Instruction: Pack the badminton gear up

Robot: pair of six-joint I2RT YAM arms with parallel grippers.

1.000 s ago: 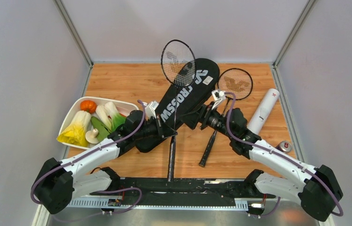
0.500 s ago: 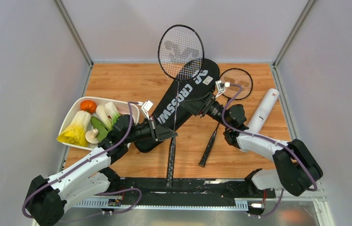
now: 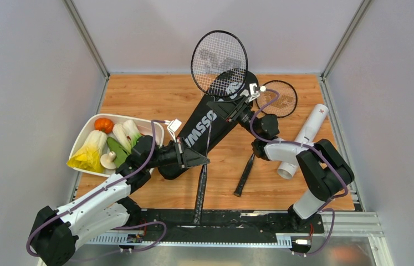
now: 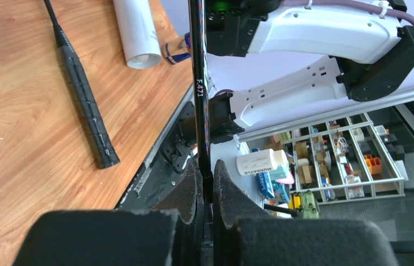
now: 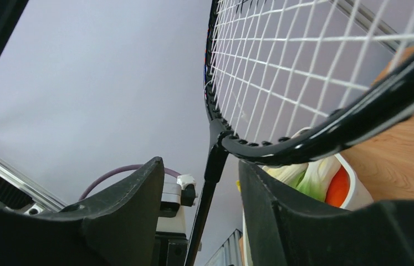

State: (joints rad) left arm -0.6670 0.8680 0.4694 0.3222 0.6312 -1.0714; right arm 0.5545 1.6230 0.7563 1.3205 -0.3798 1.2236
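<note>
Lifted racket (image 3: 219, 55) swung rightward, right gripper (image 5: 200, 183) now straddling its throat

Black CROSSWAY racket bag (image 3: 193, 136): raised black racket (image 3: 219, 55) crossing above; white vegetable tray (image 3: 138, 119) left; flat black racket (image 3: 244, 178), long white tube (image 3: 311, 127) right; bare wooden tabletop (image 3: 149, 94) behind-left free

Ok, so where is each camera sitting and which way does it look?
Top: high behind the robot, looking down at the table; the left arm and right arm show, with the raised racket.
Left wrist: on the left tool, looking across that racket's shaft toward the right arm; its shut fingers show.
Right wrist: on the right tool, looking up through the strings; its open fingers show.
Shared: all three see the raised racket.
</note>
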